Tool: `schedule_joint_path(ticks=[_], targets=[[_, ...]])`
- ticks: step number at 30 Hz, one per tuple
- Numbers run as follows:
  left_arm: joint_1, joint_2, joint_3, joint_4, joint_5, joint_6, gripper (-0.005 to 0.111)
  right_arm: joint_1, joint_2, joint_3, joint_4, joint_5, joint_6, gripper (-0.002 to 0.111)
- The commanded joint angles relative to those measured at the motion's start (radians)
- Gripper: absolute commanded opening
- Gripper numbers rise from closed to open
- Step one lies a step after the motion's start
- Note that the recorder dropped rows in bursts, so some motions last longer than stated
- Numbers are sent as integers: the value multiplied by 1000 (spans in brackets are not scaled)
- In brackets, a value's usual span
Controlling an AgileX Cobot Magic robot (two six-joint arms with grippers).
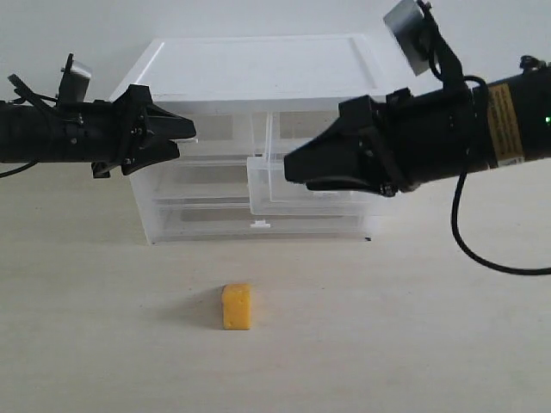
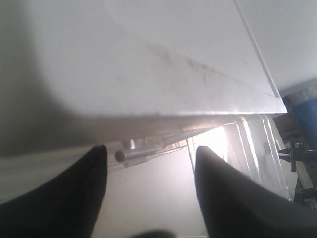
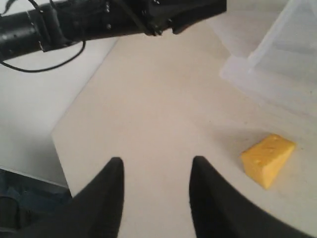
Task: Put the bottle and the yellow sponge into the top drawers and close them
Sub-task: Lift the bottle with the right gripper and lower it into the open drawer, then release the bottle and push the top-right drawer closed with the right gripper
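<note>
The yellow sponge (image 1: 237, 307) (image 3: 267, 158) stands on the table in front of the drawer unit (image 1: 258, 69), apart from both grippers. The top left drawer (image 1: 211, 129) is shut; my left gripper (image 1: 185, 139) (image 2: 151, 154) is open just in front of it, with the drawer's small handle (image 2: 132, 153) showing between the fingertips. The top right drawer (image 1: 269, 185) (image 3: 277, 69) is pulled out. My right gripper (image 1: 297, 172) (image 3: 157, 162) hangs open and empty in front of that drawer, above the table. The bottle is not in view.
Two full-width drawers (image 1: 207, 219) sit shut below the top pair. In the right wrist view the left arm (image 3: 99, 20) crosses the far side, and the table's edge (image 3: 62, 148) is near the gripper. The right arm (image 1: 448, 129) covers part of the pulled-out drawer.
</note>
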Motion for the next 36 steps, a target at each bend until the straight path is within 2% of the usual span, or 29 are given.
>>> schedule_joint_path(ticks=[1,4,16,30,36], targets=[[2,2,-21,-65,-60,24,51,0,-4,80,-8,175,-57,0],[2,2,-21,-67,-60,24,51,0,-3,98,-8,301,-73,0],[2,2,-21,-73,-60,24,51,0,-1,79,-8,487,-84,0],[2,2,-21,-73,-44,24,51,0,154,-79,-8,534,-111,0],[2,2,-21,-73,-44,24,51,0,197,-162,58,556,-147,0]])
